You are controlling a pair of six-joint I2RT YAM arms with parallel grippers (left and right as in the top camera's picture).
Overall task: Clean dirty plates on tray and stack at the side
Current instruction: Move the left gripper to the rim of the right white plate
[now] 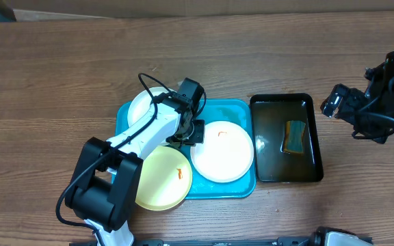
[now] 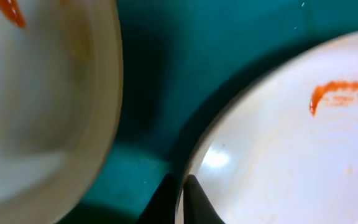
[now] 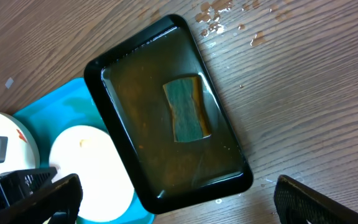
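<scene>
**A:** Brown wood table [image 1: 60,75], with bare boards wide on the left, along the back and to the right. What sits nearest?

**B:** The yellow plate [image 1: 157,183]. It hangs over the tray's [image 1: 217,108] front-left corner onto the wood, with an orange smear near its right edge.

**A:** And the left claw [image 2: 180,198]?

**B:** Low between the plates, closed tight, with the left rim of the right plate [image 1: 222,156] pinched between its tips. That plate lies inside the tray, its edge close to the front and right rims.

**A:** Behind it?

**B:** The back plate [image 1: 142,106], overlapping the tray's back-left rim. The left arm [image 1: 139,137] covers much of it.

**A:** Further right?

**B:** The black tray [image 3: 98,68] is just beside the tray; I cannot tell whether they touch. A sponge [image 3: 187,109] lies under its water. The right claw [image 3: 178,186] hangs above the wood past it, jaws spread wide, gripping nothing. Drops [image 3: 213,15] fleck the boards there.

**A:** Anything unclear?

**B:** The left wrist view is blurred. I cannot tell which plate is the pale one on its left. The right arm is cut off by the overhead frame's edge.
</scene>
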